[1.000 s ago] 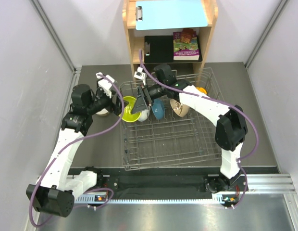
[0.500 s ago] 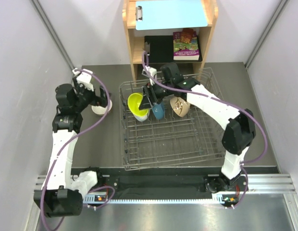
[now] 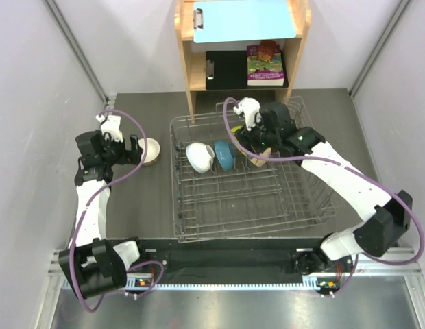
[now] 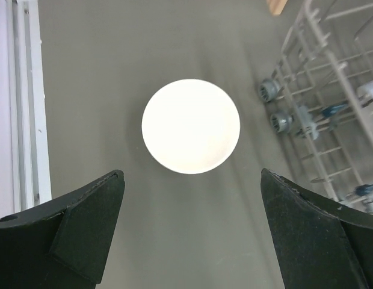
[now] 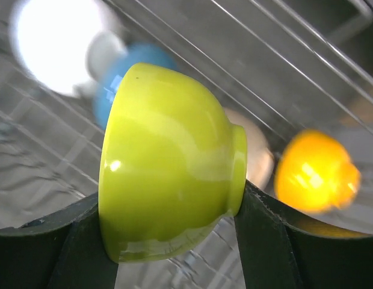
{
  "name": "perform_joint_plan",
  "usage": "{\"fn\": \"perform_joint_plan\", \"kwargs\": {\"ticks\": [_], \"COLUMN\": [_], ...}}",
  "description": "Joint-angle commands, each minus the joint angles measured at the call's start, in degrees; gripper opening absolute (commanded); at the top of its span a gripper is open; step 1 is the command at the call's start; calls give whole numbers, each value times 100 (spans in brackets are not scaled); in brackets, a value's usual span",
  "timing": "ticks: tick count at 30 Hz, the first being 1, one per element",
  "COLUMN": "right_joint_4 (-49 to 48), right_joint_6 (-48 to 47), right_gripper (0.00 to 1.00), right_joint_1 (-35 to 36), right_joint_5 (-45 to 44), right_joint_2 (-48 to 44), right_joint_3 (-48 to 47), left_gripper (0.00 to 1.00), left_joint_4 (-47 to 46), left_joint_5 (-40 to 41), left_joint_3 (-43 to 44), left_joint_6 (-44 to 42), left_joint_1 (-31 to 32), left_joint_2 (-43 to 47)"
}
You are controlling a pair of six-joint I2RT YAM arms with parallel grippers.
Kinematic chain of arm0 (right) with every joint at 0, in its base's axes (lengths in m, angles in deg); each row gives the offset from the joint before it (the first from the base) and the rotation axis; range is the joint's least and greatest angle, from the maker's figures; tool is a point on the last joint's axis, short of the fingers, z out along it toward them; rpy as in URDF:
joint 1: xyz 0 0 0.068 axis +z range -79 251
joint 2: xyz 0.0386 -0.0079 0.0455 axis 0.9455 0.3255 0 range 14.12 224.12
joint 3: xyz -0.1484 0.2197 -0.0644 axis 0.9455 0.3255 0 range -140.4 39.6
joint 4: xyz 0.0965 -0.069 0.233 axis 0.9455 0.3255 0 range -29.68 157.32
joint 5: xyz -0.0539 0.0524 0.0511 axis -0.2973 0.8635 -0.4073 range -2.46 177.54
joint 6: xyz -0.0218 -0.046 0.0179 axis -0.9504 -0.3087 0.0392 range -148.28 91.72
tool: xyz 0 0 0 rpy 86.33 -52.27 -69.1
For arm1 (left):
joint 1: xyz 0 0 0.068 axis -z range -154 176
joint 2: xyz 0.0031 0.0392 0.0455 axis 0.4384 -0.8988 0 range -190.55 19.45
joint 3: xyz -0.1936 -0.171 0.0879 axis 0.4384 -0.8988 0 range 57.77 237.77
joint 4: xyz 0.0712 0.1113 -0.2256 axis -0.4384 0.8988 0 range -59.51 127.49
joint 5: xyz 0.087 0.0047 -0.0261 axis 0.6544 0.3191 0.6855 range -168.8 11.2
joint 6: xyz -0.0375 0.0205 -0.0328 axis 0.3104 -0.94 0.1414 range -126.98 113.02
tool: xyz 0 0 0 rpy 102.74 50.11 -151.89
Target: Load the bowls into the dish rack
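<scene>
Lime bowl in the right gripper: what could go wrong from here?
The right gripper pinches the glossy lime bowl only near its lower edge, so it may slip or tip.
It hangs close to the beige bowl and orange bowl in the dish rack; lowering could knock them.
The left gripper, open over the table bowl, might nudge it rather than grasp it.

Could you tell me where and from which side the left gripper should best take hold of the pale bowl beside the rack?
Probably the rim, from straight above: the pale bowl sits upright and alone on the table, round mouth facing the open left gripper, apart from the dish rack.
</scene>
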Motion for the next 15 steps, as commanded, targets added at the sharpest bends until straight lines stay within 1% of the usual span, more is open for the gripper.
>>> {"fn": "perform_joint_plan", "kwargs": {"ticks": [1,3,8,15], "right_joint_4": [-288,-350,-429,-447], "right_joint_6": [-402,-507,-771,-991], "right_gripper": [0,0,0,0], "right_joint_1": [-52,-60,-96,-175], "right_joint_5": [-1418,-1822,-2647,-3194], "right_joint_2": [-730,-1037,-1407,-1627], "right_joint_3": [424,705,1188,1672], "left_gripper": [99,99,99,99], "left_joint_4": [-503,-538,-679,-784], "left_joint_5": [41,-55,-187,-214], "left_joint_3": [-98,-133,-247,-414], "left_joint_6": [-205,-196,-126,-161], "left_joint_1": [-152,-187,-223,-240], "left_joint_2": [-170,-249,-302,-311]}}
